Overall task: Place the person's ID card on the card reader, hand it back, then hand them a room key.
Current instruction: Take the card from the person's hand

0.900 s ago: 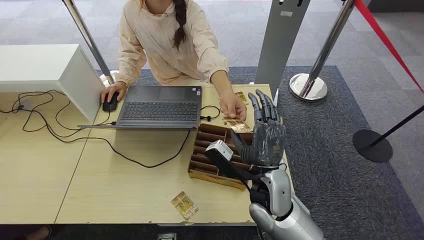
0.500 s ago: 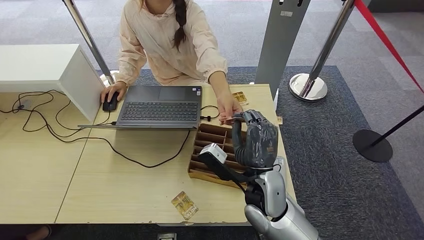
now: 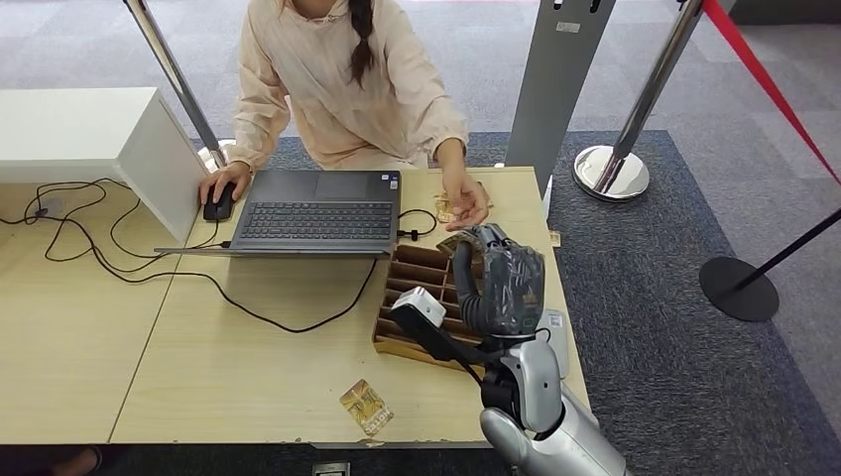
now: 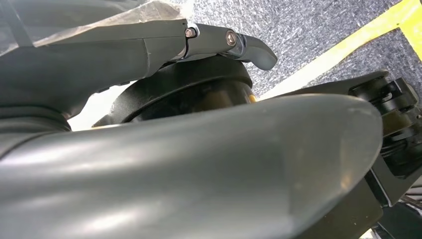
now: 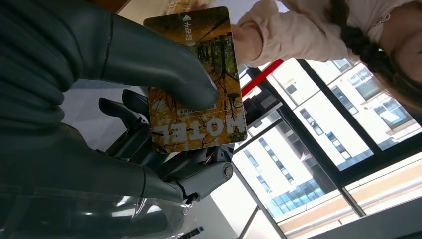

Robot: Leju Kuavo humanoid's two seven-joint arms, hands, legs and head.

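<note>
Since the earlier frames your right hand (image 3: 501,280) has curled shut, pinching a hotel card (image 5: 199,79); the person's hand (image 3: 464,205) withdrew toward twelve o'clock. Left hand: cannot tell.

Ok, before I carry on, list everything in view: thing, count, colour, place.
Table: one, light wood, in front of the robot.
Laptop: one, dark grey, open at the far edge.
Mouse: one, black, under the person's hand.
Cables: black, across the table's left.
Card tray: one, brown, slotted, right of the laptop.
Hotel card: one, yellow-orange, held in the right hand.
Loose cards: three, yellow, one at the near edge, two by the person's hand.
Stanchions: chrome, red rope, on carpet.
Person: one, pale pink top, behind the table.
Right hand: grey, above the tray.
</note>
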